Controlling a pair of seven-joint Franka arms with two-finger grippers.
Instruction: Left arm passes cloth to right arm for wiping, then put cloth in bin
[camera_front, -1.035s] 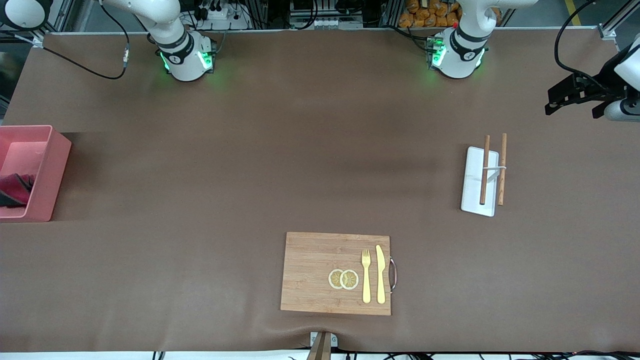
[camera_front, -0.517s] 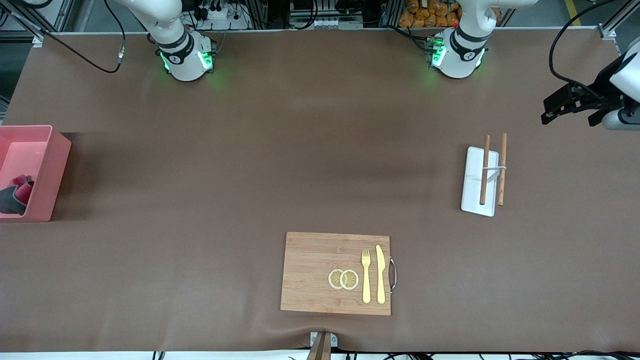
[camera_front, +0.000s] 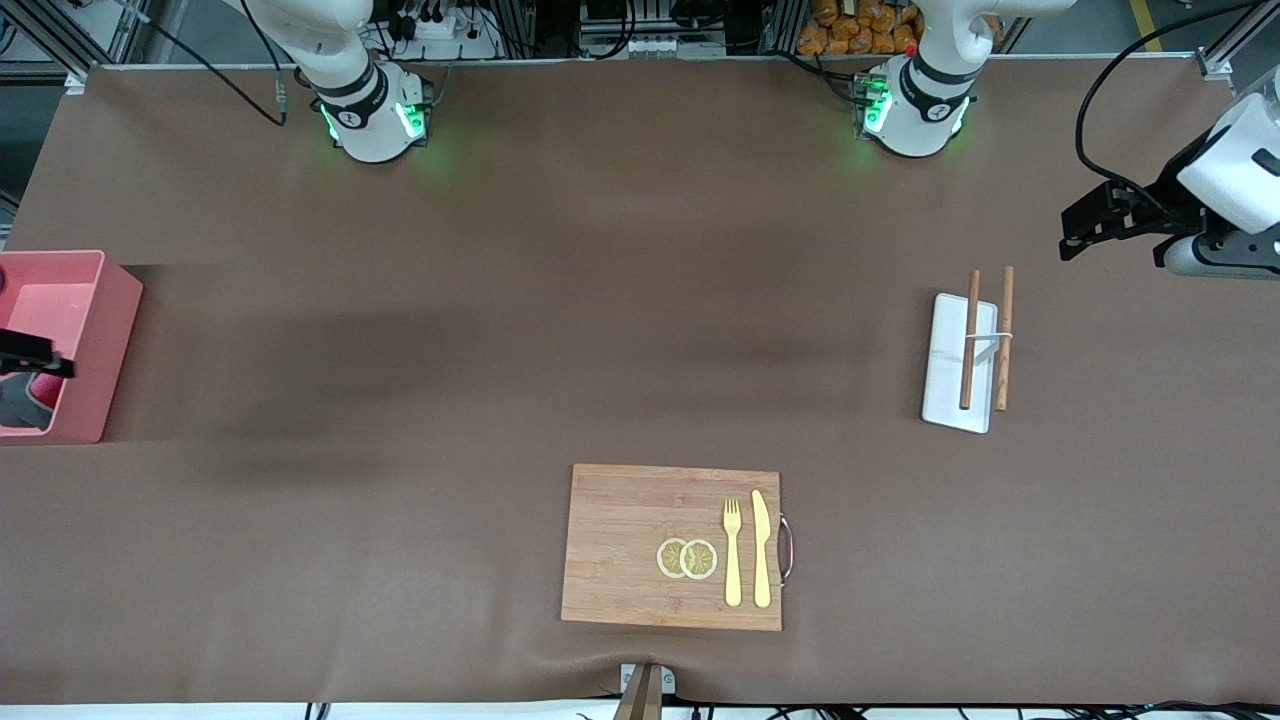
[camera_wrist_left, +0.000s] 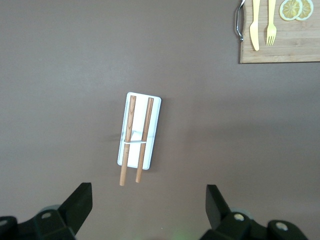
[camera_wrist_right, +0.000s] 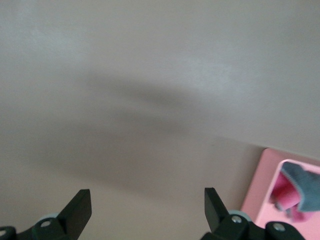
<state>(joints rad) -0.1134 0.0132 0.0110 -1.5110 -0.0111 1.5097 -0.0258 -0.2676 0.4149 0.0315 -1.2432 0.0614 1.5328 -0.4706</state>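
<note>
The salmon-pink bin (camera_front: 95, 340) stands at the right arm's end of the table. The cloth (camera_front: 22, 405) lies loose inside it, grey and crimson; the right wrist view shows the cloth (camera_wrist_right: 296, 192) in the bin's corner (camera_wrist_right: 257, 197). Only a black part of my right gripper (camera_front: 28, 353) shows in the front view, above the bin. Its jaws stand open and empty in the right wrist view (camera_wrist_right: 147, 210), over bare table beside the bin. My left gripper (camera_front: 1112, 252) hangs open and empty over the left arm's end of the table, beside the white tray; its wrist view (camera_wrist_left: 148, 206) confirms this.
A white tray with two wooden chopsticks (camera_front: 960, 360) lies toward the left arm's end, also in the left wrist view (camera_wrist_left: 139, 131). A wooden cutting board (camera_front: 640, 545) with a yellow fork, a knife and lemon slices sits near the front camera's edge.
The cloth has dropped and settled lower in the bin. A black part of the right gripper has come into view over the bin. The left gripper has drifted a little toward the table's middle.
</note>
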